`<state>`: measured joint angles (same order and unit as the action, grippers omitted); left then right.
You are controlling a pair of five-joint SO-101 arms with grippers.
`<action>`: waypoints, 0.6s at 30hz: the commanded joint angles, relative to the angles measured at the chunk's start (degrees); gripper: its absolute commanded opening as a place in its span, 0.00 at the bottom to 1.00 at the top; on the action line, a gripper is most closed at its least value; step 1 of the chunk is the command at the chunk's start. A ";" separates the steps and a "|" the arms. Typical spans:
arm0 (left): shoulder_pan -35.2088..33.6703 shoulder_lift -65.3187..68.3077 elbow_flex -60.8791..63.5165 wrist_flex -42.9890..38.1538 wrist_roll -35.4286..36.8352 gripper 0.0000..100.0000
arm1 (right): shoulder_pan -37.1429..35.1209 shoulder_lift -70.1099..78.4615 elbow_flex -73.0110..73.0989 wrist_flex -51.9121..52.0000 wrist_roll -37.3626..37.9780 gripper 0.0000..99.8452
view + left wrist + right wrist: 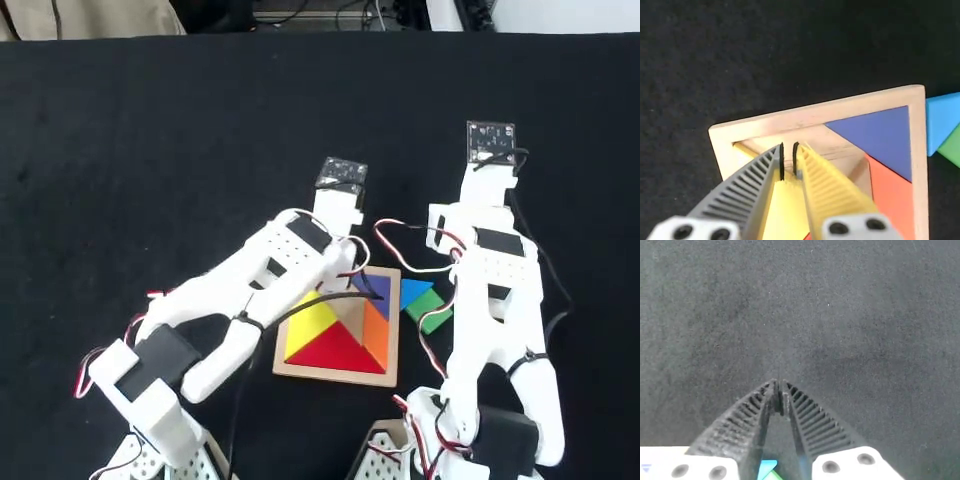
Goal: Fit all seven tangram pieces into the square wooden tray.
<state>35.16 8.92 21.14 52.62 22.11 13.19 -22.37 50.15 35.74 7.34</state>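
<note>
Yellow piece point(312, 318), red piece point(338, 350), orange piece point(375, 325) in pale tray point(335, 376) (black cloth point(150, 150) beneath).

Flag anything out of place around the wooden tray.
The light blue piece and green piece lie on the black cloth beside the tray, outside its rim, while one corner inside shows bare wood.

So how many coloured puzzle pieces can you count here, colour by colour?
Yellow piece: 1
Red piece: 1
Orange piece: 1
Dark blue piece: 1
Light blue piece: 1
Green piece: 1
Total: 6 pieces counted, 4 inside the wooden tray and 2 lying just outside it.
</note>
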 commanded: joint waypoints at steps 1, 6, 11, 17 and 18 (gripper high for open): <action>-1.71 1.67 -2.95 -2.55 0.97 0.07 | -0.62 0.66 -2.33 -0.62 -0.18 0.01; -3.82 6.95 -4.44 -2.55 0.79 0.07 | -0.62 0.66 -2.33 -0.62 -0.18 0.01; -4.44 6.59 -7.43 0.18 0.70 0.07 | -0.62 0.66 -2.33 -0.62 -0.18 0.01; -8.48 6.77 -7.60 0.00 1.05 0.07 | -0.62 0.66 -1.98 -0.88 -0.09 0.01; -9.19 6.77 -7.43 0.00 1.14 0.07 | -0.70 0.66 -1.80 -0.97 0.26 0.01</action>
<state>30.51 15.96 16.84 52.44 22.99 13.19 -22.37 50.15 35.74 7.34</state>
